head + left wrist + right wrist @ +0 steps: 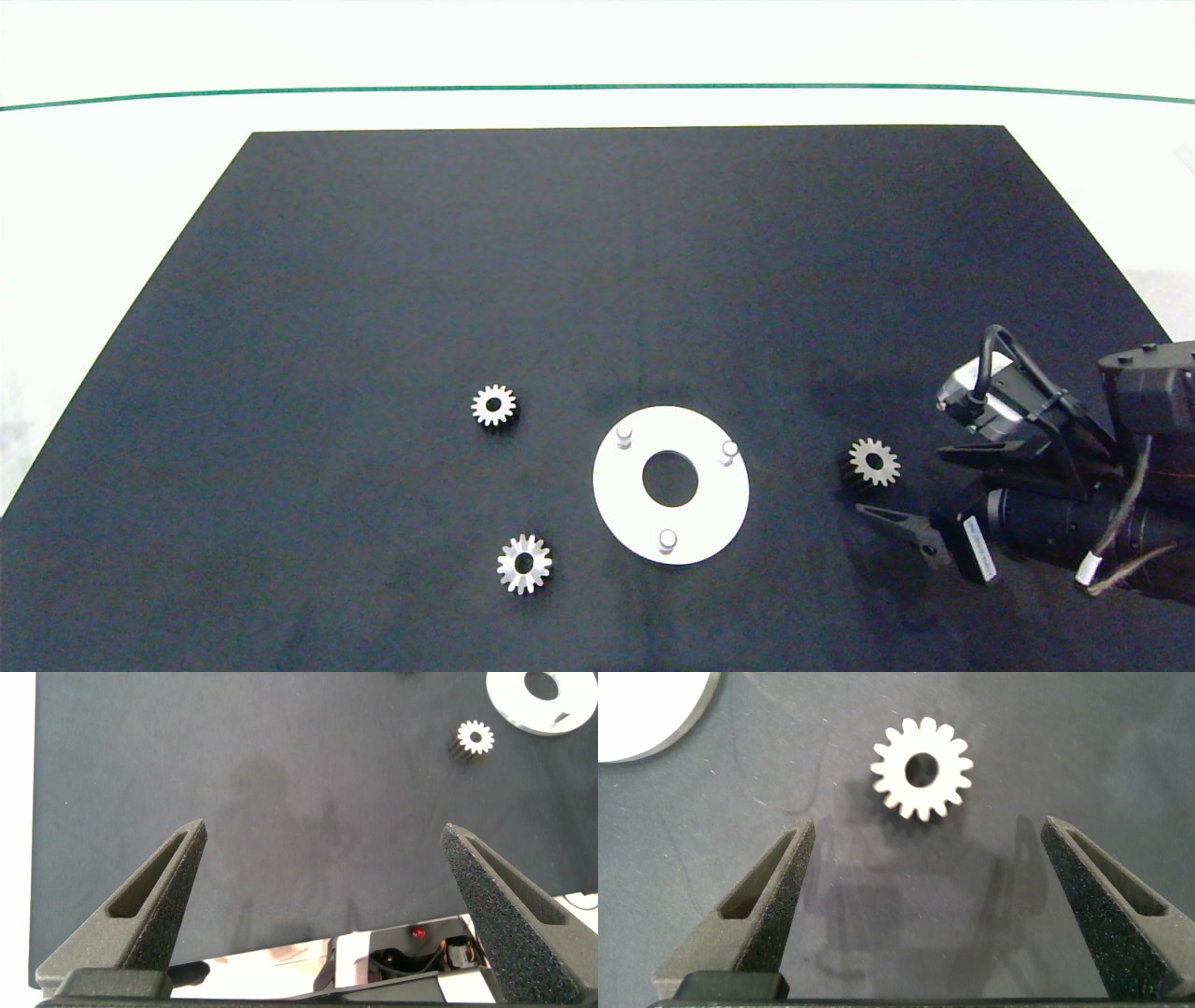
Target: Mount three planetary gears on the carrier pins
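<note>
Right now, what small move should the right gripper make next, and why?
Probably ease the right gripper forward and down so its open fingers straddle the gear. That gear lies flat on the mat just ahead of it, not yet grasped, and all three carrier pins are still bare.

1. The head camera looked down from above at the black cloth mat (373,280) on the pale table (112,187), far enough off to take in the flat white ring-shaped disc (616,495) and all three small silvery spur gears.
2. The right wrist camera sat close above the mat, facing out between its own wide-apart grey fingers (766,896) at the silvery gear on the disc's right (922,769) (875,462); a sliver of the disc's rim (654,709) was shared too.
3. The left wrist camera looked from farther off, sharing the disc (509,700) and one gear (475,736).
</note>
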